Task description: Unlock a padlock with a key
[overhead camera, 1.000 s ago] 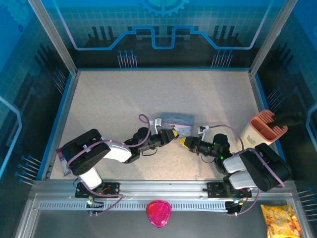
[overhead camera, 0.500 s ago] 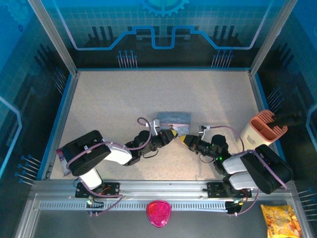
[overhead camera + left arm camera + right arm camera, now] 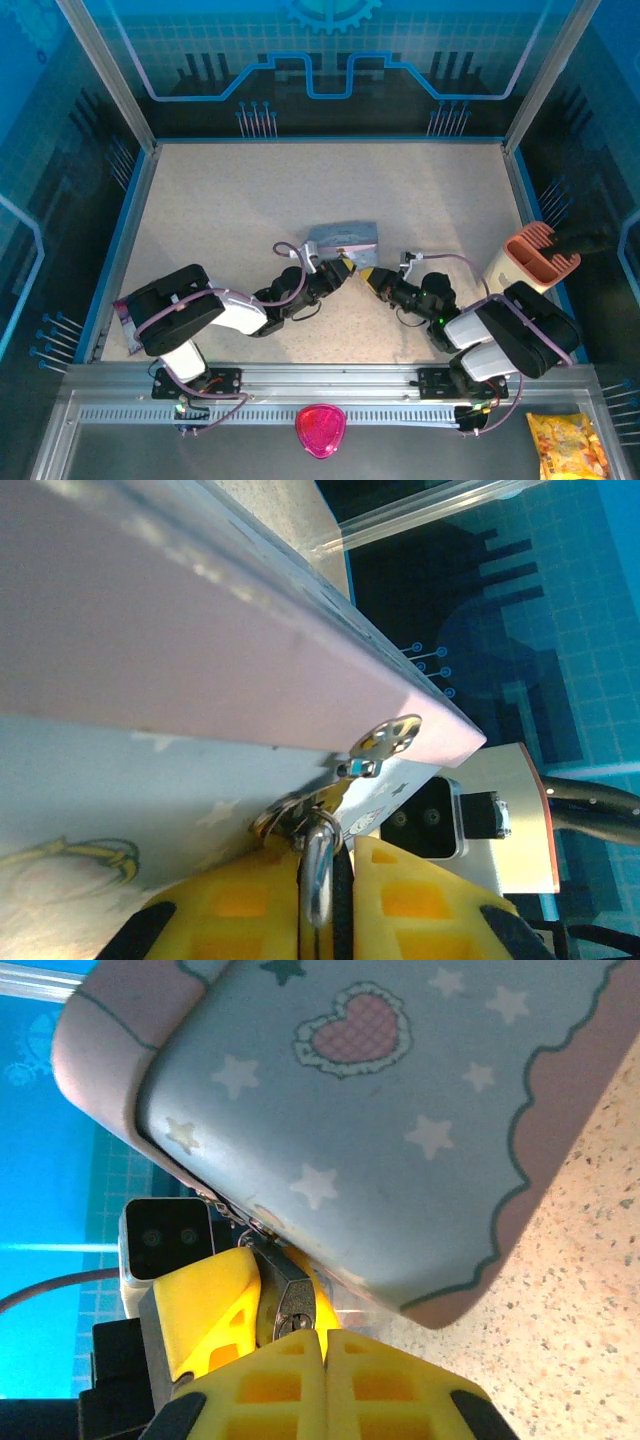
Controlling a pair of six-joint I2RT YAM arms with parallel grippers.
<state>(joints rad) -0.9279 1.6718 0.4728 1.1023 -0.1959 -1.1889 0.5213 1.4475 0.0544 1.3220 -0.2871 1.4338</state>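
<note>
Tiny dark metallic padlock (image 3: 288, 1306), keyhole end outward, in the clamped left tool (image 3: 328, 875); right tool (image 3: 322, 1356) tightly closed

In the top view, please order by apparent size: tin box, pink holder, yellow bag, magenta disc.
1. pink holder and yellow bag: alike, not ranked
2. tin box, partly hidden
3. magenta disc, smallest

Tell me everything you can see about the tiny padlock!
The padlock is tiny, with a dark grey metallic body whose keyhole faces the right wrist camera. It has a thin silver shackle, and its body is pinched between the yellow fingers of the left gripper. It sits right against an edge of the pale blue, star-printed tin.
</note>
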